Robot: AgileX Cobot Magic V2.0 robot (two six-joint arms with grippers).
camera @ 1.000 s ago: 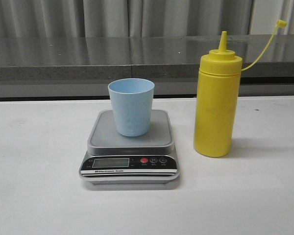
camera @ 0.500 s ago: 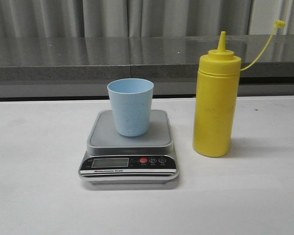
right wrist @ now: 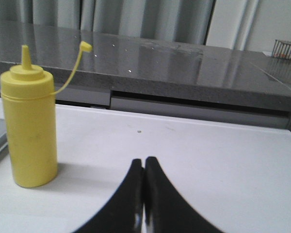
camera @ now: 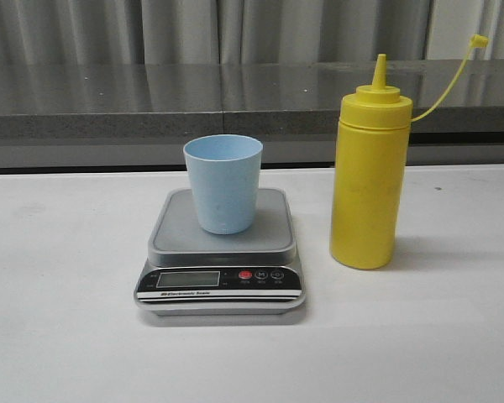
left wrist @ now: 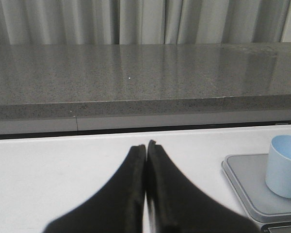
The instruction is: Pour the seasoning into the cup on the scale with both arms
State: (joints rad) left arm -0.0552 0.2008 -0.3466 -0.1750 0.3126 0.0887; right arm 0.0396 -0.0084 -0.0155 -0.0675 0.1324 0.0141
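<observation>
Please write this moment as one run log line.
left tool: shut, empty | right tool: shut, empty | cup: upright on scale | seasoning: upright, uncapped

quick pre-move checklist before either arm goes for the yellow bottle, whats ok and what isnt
1. Cup upright on the scale platform: ok.
2. Seasoning bottle upright on the table, beside the scale and apart from it: ok.
3. Bottle cap off the nozzle, hanging on its tether: ok for pouring.
4. Right tool open to take the bottle: not ok, fingers closed together, empty.
5. Left tool open for the cup or scale side: not ok, also closed, empty.
6. Scale display zeroed: cannot tell, digits unreadable.
</observation>
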